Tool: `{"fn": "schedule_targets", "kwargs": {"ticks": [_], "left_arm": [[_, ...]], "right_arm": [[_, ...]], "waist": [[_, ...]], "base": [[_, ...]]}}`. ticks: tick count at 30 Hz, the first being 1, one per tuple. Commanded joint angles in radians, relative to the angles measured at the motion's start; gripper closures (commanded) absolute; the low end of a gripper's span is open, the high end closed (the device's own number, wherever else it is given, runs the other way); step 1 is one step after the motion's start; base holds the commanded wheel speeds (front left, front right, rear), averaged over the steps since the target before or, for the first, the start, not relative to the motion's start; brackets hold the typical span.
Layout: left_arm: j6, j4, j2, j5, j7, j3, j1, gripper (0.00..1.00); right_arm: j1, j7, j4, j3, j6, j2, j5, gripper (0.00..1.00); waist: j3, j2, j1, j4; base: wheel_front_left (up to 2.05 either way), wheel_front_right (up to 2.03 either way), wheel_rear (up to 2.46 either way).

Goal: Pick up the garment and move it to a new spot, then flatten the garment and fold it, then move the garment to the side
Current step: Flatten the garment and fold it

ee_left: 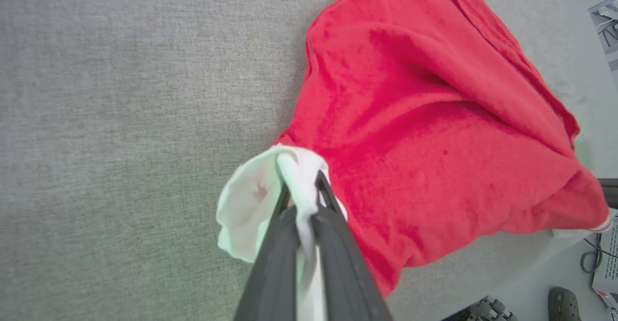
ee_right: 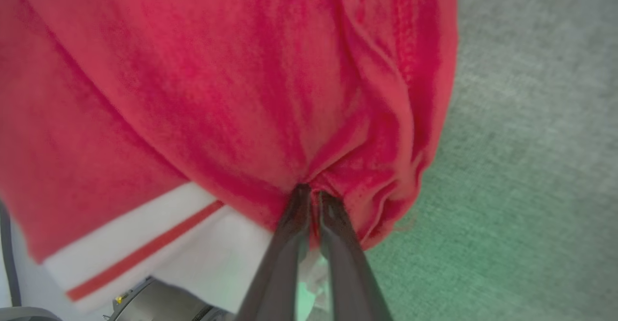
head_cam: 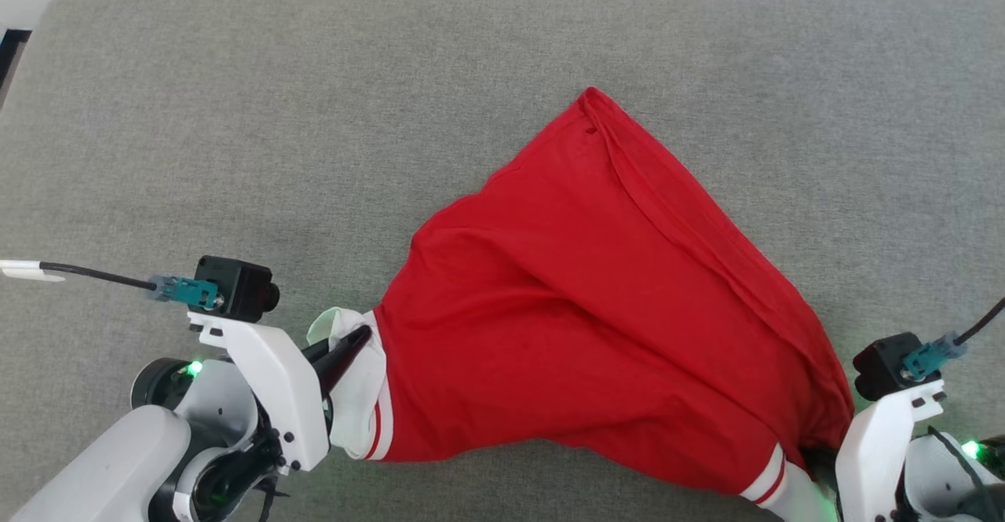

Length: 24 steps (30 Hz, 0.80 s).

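The red garment [head_cam: 597, 302] is stretched across the grey cushioned surface, its far corner pointing away from me. My left gripper [head_cam: 353, 345] is shut on the white cuff [head_cam: 357, 396] at the garment's near left end; the left wrist view shows the white cloth [ee_left: 251, 205] pinched between the dark fingers [ee_left: 333, 229]. My right gripper [ee_right: 310, 193] is shut on a bunch of red cloth [ee_right: 270, 94] at the near right corner, beside a white band with a red stripe [ee_right: 145, 248]. In the head view the right fingertips are hidden under the cloth.
The grey fabric surface [head_cam: 314, 114] spreads wide to the left and behind the garment. Its near edge shows in the left wrist view, with pale floor, a cable [ee_left: 591, 258] and a dark shoe [ee_left: 562, 304] beyond it.
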<state>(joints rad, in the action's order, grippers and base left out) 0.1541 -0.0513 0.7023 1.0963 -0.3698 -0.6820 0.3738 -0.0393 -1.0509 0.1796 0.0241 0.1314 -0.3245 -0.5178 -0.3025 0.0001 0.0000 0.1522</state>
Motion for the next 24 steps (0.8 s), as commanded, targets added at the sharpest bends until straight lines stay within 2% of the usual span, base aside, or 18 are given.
{"fn": "schedule_targets", "kwargs": {"ticks": [1, 3, 6, 13, 17, 20, 24], "left_arm": [[-0.003, 0.002, -0.002, 0.0, 0.0, 0.0, 0.0, 1.0], [-0.002, 0.005, -0.002, 0.001, 0.004, 0.0, -0.004, 1.0], [0.002, 0.009, -0.002, 0.002, 0.008, 0.001, -0.014, 1.0], [0.009, 0.007, -0.003, 0.0, 0.018, -0.003, -0.029, 1.0], [0.007, 0.003, -0.007, 0.002, 0.015, -0.005, -0.029, 1.0], [0.003, -0.002, -0.013, -0.001, 0.015, -0.008, -0.016, 1.0], [-0.014, 0.001, -0.033, -0.01, 0.016, -0.018, 0.009, 1.0]], "right_arm": [[0.005, 0.022, -0.034, 0.005, -0.001, -0.003, 0.011, 0.0], [0.005, 0.038, -0.051, 0.01, -0.003, -0.007, 0.007, 0.0], [0.004, 0.036, -0.016, -0.004, -0.003, -0.028, -0.008, 0.0], [-0.018, -0.036, 0.2, -0.083, -0.001, -0.035, -0.049, 0.0], [0.03, -0.056, 0.315, -0.123, -0.001, -0.02, -0.043, 0.0], [0.105, -0.02, 0.351, -0.12, -0.001, -0.02, -0.028, 0.0], [0.241, 0.094, 0.287, -0.065, -0.001, -0.041, 0.001, 0.0]], "waist": [[0.001, -0.0001, 0.0, 0.001], [0.005, -0.0001, 0.0, 0.0], [0.013, -0.0001, 0.0, -0.003], [0.034, -0.0001, 0.0, -0.002], [0.036, -0.0001, 0.0, 0.009], [0.027, -0.0001, 0.0, 0.026], [0.006, -0.0001, 0.0, 0.061]], "base": [[0.0, 0.0, 0.0], [0.0, 0.0, 0.0], [0.0, 0.0, 0.0], [0.0, 0.0, 0.0], [0.0, 0.0, 0.0], [0.0, 0.0, 0.0], [0.0, 0.0, 0.0]]}}
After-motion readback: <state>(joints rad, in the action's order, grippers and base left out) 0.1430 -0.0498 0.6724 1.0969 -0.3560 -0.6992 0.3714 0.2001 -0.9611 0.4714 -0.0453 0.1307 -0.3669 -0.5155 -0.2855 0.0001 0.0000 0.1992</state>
